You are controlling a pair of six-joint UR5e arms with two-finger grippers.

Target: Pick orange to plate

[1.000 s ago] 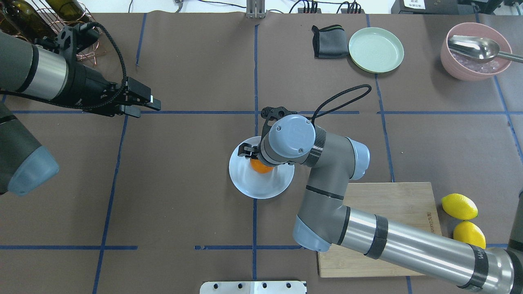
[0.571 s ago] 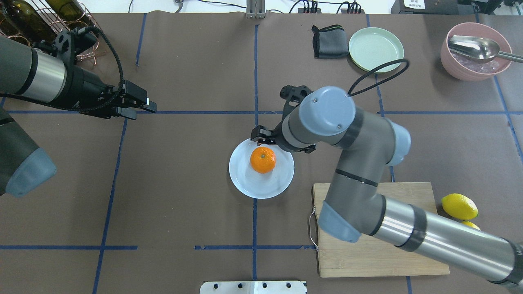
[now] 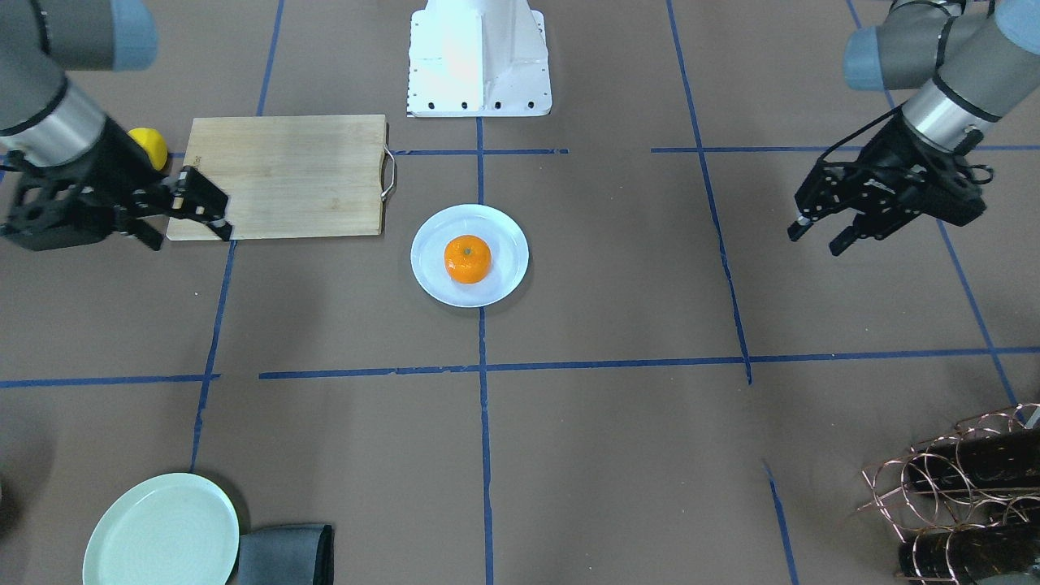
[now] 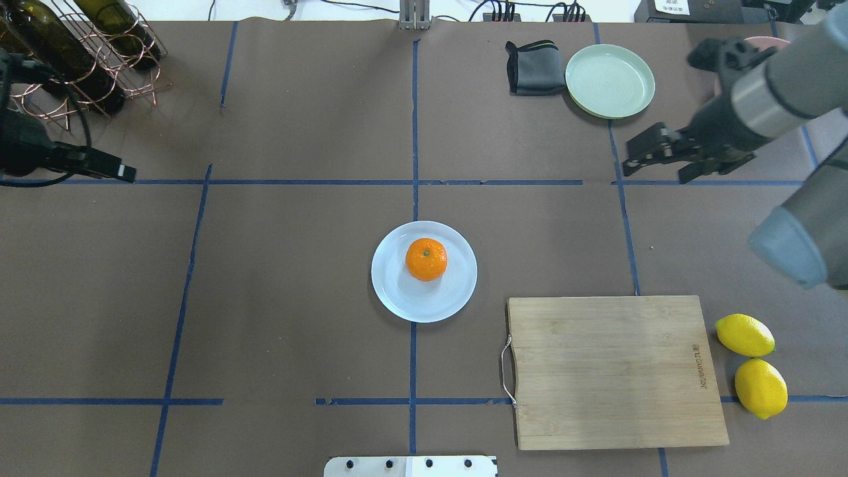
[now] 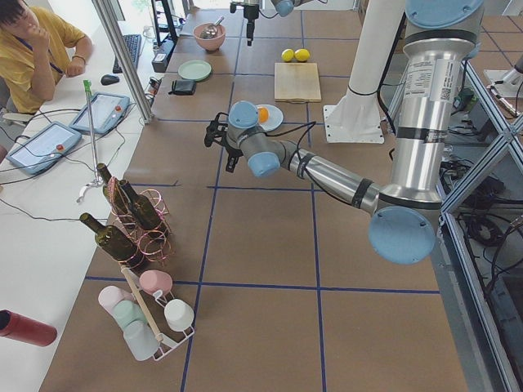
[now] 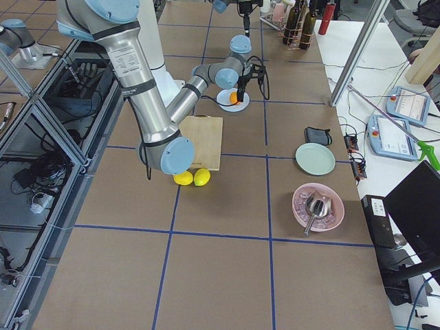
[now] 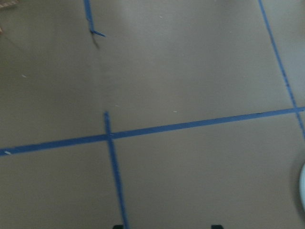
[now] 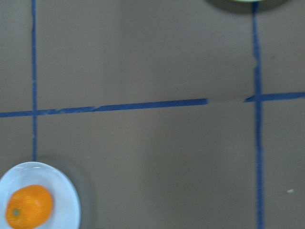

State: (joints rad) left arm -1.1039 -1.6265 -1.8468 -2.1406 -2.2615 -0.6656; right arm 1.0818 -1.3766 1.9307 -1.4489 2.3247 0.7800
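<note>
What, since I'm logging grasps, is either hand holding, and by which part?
Nothing: left hand and right hand are open and empty; the orange lies on the white plate.

I see the bright orange (image 4: 426, 259), stem dimple up, resting slightly above centre on the glossy white plate (image 4: 424, 305), mid-frame overhead, on the brown desk (image 4: 298, 278).

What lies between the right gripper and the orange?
In the overhead view, only bare table with blue tape lines, then the plate rim, separates the right gripper from the orange.
</note>
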